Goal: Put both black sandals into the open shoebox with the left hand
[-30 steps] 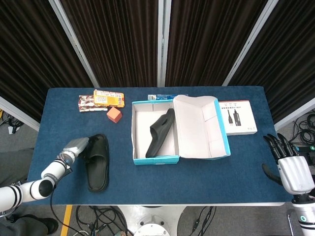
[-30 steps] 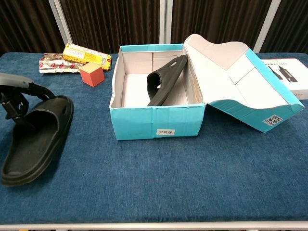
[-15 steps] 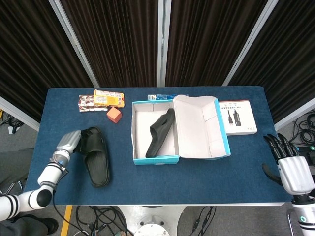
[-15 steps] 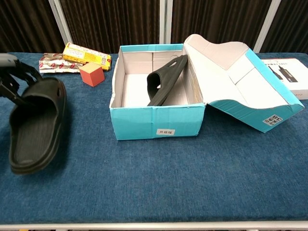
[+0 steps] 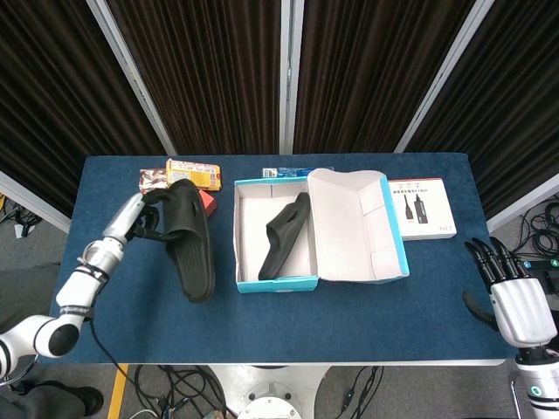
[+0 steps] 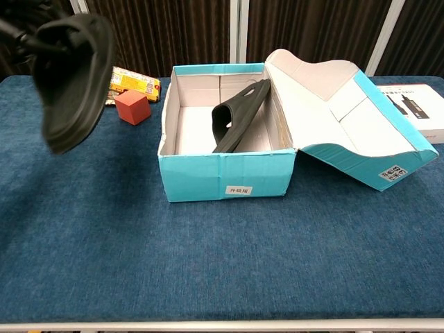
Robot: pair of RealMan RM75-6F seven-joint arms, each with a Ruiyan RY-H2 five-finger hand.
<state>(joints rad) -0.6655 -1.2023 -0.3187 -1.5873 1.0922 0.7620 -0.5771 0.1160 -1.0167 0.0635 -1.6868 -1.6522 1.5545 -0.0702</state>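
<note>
One sandal (image 5: 189, 237) clamped in left hand (image 5: 140, 218) — blue table (image 5: 288, 319), dark curtains (image 5: 218, 70).

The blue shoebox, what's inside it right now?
One black sandal leans on its side against the right inner wall of the shoebox. The floor under it is hidden. The other sandal is outside, held up by the left robot hand.

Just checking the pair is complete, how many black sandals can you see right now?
2. One sandal leans inside the open shoebox. The other sandal is held in the air by the left hand, left of the box. None seems hidden.
</note>
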